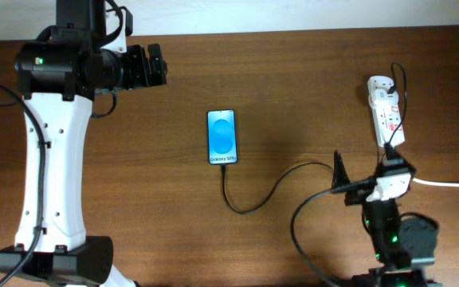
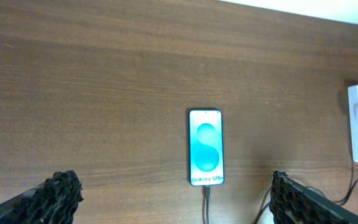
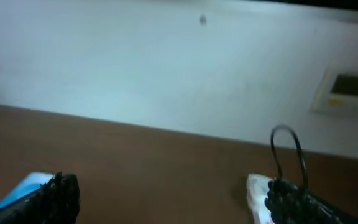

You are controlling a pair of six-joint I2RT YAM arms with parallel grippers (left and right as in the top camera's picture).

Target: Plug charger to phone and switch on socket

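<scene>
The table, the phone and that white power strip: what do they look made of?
The table looks like wood or a wood-look veneer: brown with streaked grain, matt. The phone has a glossy front, likely glass, lit blue, in a dark frame of unclear material. The socket strip looks like smooth white moulded plastic with red marks.

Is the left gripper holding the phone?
No, the phone lies free on the table, and the open left gripper is well apart from it.

Phone (image 2: 205, 147), charger (image 2: 207, 199) at its base
</scene>
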